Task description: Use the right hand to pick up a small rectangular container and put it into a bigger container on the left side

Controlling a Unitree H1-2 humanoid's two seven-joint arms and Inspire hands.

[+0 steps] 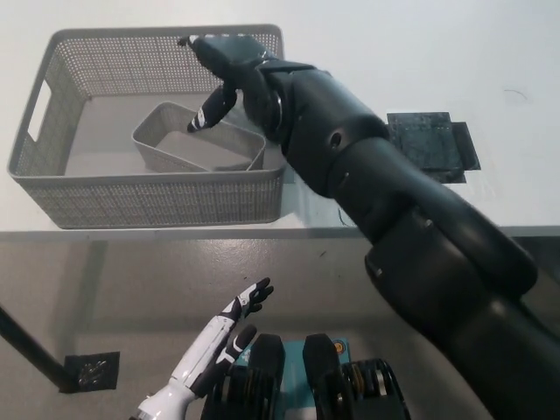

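The black right hand [229, 74] hovers over the far right part of a large grey mesh basket [52, 188], at about 11 o'clock in the view. Its fingers [206, 115] are spread apart and point left toward 10 o'clock, the thumb down toward 8 o'clock, holding nothing. The thumb tip hangs just above a small grey rectangular bin [188, 149], and it is hard to tell whether it touches the bin's far rim.

The bin lies inside the basket, in its near right part, turned at a slant so its long side runs from 10 o'clock to 4 o'clock. Its open top faces up. The bin's right end lies close to the basket's right wall.

The basket sits on a white desk [420, 52], near the desk's front edge, with a handle slot in its left wall at 9 o'clock. The thick black right arm [411, 236] runs from the hand down to 5 o'clock, crossing the desk edge.

On the desk at 2 o'clock, just right of the arm, lies a flat dark square patch [433, 144].

The white left hand [223, 337] rests low at 7 o'clock, below the desk edge, over the grey floor [131, 280], its dark-tipped fingers loosely open and holding nothing.
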